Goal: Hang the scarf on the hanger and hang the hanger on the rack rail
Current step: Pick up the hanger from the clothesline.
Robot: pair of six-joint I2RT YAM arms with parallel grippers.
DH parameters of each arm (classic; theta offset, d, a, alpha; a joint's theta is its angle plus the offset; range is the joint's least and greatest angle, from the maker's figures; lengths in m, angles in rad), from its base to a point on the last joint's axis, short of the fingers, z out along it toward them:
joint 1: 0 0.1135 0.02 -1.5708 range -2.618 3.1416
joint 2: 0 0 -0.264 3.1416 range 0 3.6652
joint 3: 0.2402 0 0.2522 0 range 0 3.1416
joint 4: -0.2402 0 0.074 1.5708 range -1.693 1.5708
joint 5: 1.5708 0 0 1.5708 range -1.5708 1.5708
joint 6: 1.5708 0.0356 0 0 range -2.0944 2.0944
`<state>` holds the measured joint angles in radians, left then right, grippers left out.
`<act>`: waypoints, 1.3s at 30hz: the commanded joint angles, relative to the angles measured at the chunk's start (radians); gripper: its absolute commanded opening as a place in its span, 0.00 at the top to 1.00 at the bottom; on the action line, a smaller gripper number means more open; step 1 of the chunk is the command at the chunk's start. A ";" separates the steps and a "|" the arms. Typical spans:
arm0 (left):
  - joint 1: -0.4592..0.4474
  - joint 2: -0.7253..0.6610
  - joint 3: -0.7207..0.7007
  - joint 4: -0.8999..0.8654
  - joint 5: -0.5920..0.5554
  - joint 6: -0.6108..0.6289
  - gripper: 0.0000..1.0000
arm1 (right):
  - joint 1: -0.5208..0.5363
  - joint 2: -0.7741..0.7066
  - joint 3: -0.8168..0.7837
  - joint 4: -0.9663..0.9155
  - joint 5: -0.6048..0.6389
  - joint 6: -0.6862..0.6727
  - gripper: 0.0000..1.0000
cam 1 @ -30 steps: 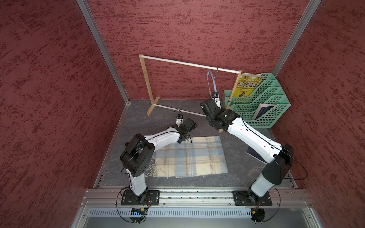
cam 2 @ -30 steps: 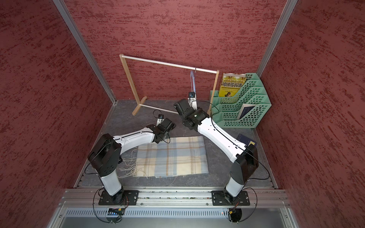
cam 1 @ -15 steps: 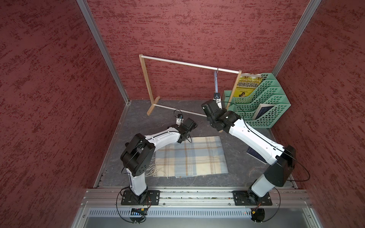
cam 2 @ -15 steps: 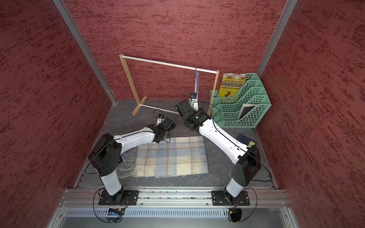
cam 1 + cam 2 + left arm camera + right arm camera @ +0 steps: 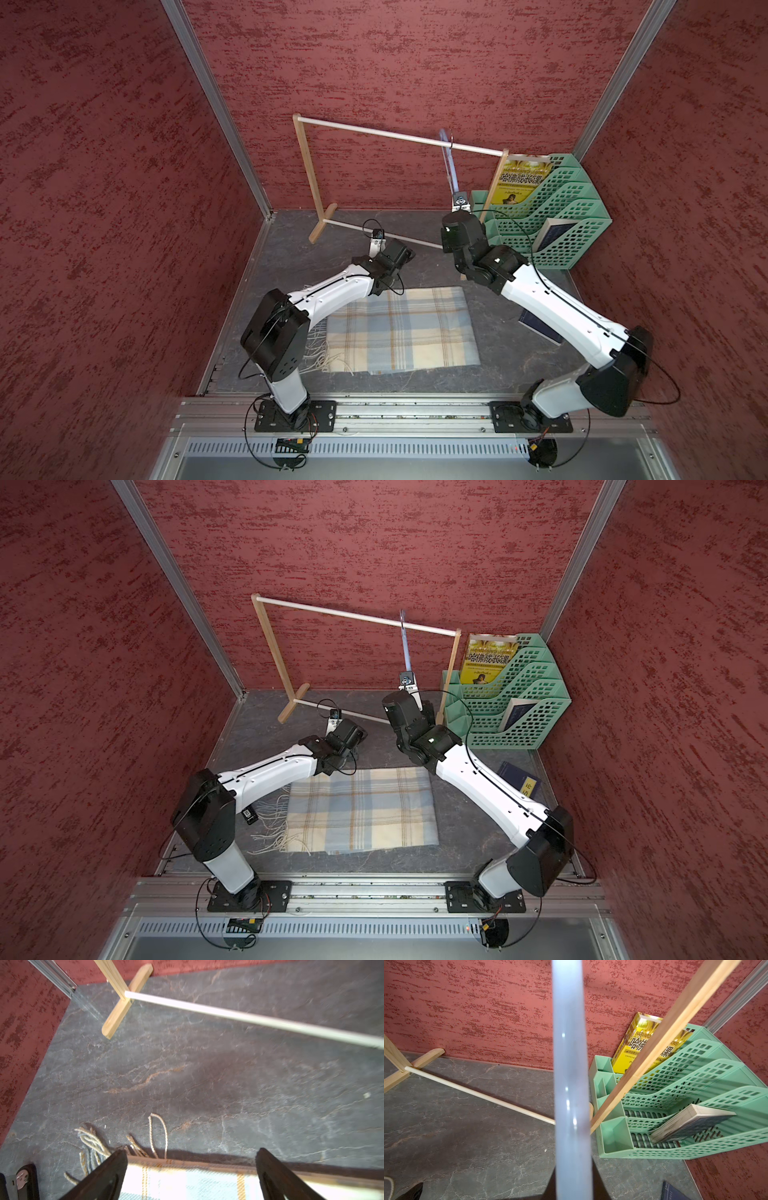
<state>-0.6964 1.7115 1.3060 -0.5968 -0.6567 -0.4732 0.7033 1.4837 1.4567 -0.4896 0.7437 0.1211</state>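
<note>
The scarf (image 5: 399, 328) is matt woven cloth. The hanger (image 5: 571, 1064) is smooth, glossy translucent plastic; the rack (image 5: 309, 174) has bare wood posts.

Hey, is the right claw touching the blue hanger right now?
Touching. In the right wrist view the pale bar of the hanger runs down into the right claw, whose dark jaws close against both its sides.

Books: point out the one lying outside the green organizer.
The dark blue book, lying flat on the table. The yellow book and the dark-covered one both stand tilted inside the green organizer.
</note>
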 commanded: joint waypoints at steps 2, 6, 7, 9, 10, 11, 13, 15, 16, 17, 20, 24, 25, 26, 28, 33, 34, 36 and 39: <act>-0.008 -0.025 0.071 -0.063 -0.045 0.008 0.00 | 0.004 -0.007 -0.026 0.111 -0.034 -0.041 1.00; -0.025 -0.034 0.144 -0.133 -0.059 0.048 0.00 | 0.004 0.001 -0.065 0.130 -0.073 -0.050 1.00; -0.033 -0.047 0.153 -0.134 -0.056 0.067 0.00 | 0.004 0.000 -0.085 0.140 -0.085 -0.054 1.00; -0.045 -0.087 0.163 -0.123 -0.048 0.103 0.00 | 0.005 0.001 -0.130 0.169 -0.106 -0.066 1.00; -0.047 -0.107 0.167 -0.121 -0.047 0.113 0.00 | 0.007 0.000 -0.156 0.187 -0.107 -0.074 1.00; -0.047 -0.136 0.169 -0.118 -0.045 0.120 0.00 | 0.011 0.000 -0.184 0.219 -0.108 -0.088 1.00; -0.048 -0.196 0.172 -0.110 -0.045 0.135 0.00 | 0.020 -0.007 -0.243 0.284 -0.111 -0.118 1.00; -0.048 -0.252 0.174 -0.108 -0.028 0.141 0.00 | 0.033 -0.015 -0.304 0.369 -0.113 -0.166 1.00; -0.047 -0.277 0.174 -0.107 -0.015 0.141 0.00 | 0.043 -0.018 -0.333 0.415 -0.108 -0.198 1.00; -0.048 -0.302 0.174 -0.105 0.007 0.135 0.00 | 0.054 -0.017 -0.358 0.464 -0.096 -0.231 1.00; -0.046 -0.354 0.174 -0.106 0.142 0.084 0.00 | 0.092 -0.002 -0.452 0.694 -0.023 -0.358 1.00; -0.046 -0.352 0.177 -0.085 0.337 -0.019 0.00 | 0.123 0.094 -0.505 1.071 0.150 -0.541 1.00; -0.046 -0.346 0.175 -0.072 0.371 -0.044 0.00 | 0.128 0.128 -0.501 1.179 0.199 -0.602 1.00; -0.045 -0.338 0.177 -0.057 0.411 -0.063 0.00 | 0.135 0.161 -0.494 1.274 0.237 -0.667 1.00; -0.043 -0.317 0.188 -0.035 0.458 -0.106 0.00 | 0.146 0.232 -0.470 1.406 0.279 -0.803 1.00; -0.021 -0.284 0.207 0.030 0.486 -0.177 0.00 | 0.167 0.310 -0.417 1.512 0.299 -0.926 1.00; -0.012 -0.283 0.203 0.050 0.492 -0.194 0.00 | 0.168 0.310 -0.416 1.504 0.298 -0.923 1.00; 0.017 -0.287 0.194 0.095 0.507 -0.226 0.01 | 0.169 0.300 -0.421 1.482 0.295 -0.901 1.00; 0.069 -0.284 0.184 0.156 0.514 -0.268 0.05 | 0.168 0.282 -0.432 1.452 0.293 -0.871 1.00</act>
<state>-0.6621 1.4361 1.4837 -0.5430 -0.1722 -0.6762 0.8658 1.8053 0.9920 0.8726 0.9966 -0.7502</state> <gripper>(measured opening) 0.961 0.133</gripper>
